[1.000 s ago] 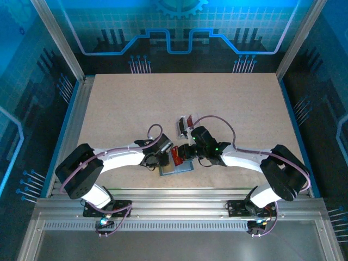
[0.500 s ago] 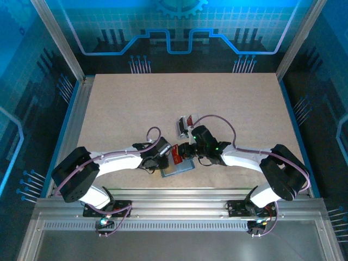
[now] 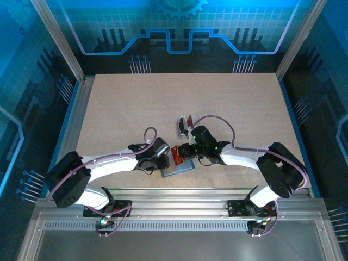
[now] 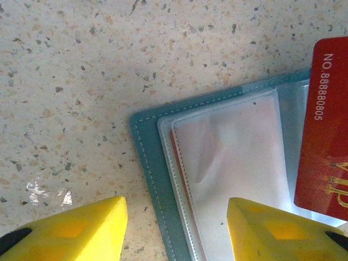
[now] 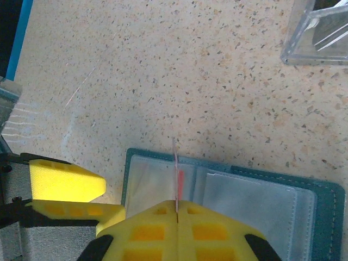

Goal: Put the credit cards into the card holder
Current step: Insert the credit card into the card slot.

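Red card (image 4: pixel 326 136): held above the clear pockets of the open card holder (image 5: pixel 326 190), pinched in the right claw (image 5: pixel 178 209).
Card holder: lies open on the table (image 3: pixel 136 109), near its front edge, between the two arms.
Right claw: fingers together, clamped on the red card.
Left claw (image 4: pixel 175 213): fingers apart over the holder's corner, gripping nothing.
Clear case (image 5: pixel 318 32): on the table near the holder.

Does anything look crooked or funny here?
Nothing is broken or spilled. The open blue-grey card holder lies askew on the speckled beige table, and the clear plastic pocket inside it is puffed up and wrinkled. The shiny red card held in the right gripper hangs over it, not in a pocket yet.
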You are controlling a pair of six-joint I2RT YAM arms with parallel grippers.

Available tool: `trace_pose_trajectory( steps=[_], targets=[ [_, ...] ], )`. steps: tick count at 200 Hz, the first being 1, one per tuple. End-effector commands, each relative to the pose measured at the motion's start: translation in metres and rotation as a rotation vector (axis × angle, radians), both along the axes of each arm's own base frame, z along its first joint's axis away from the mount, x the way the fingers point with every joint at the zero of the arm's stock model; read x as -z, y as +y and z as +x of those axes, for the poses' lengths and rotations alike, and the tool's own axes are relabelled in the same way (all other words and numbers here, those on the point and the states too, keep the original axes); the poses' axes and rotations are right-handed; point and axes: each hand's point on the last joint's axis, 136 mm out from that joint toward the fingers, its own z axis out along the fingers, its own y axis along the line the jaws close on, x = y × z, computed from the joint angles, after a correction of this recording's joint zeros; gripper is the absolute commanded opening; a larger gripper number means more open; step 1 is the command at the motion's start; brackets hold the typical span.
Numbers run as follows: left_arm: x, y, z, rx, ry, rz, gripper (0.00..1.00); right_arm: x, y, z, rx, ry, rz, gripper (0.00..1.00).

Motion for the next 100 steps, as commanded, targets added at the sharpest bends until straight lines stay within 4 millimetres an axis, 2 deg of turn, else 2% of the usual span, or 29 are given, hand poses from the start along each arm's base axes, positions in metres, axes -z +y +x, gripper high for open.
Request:
trace_pose_trajectory(
  steps=[1,55,100],
  targets=[
    [-0.003,0.001,-0.003,0.007,0.016,0.017,0.53,-0.006,0.003,0.007,-0.004,-0.006,0.018,0.0],
    [0.007,-0.004,0.005,0.016,0.038,0.053,0.44,-0.008,0.006,0.005,-0.021,-0.001,0.037,0.0],
    [0.013,0.0,-0.002,0.014,0.051,0.045,0.36,-0.01,0.005,0.005,-0.024,0.001,0.042,0.0]
  ],
)
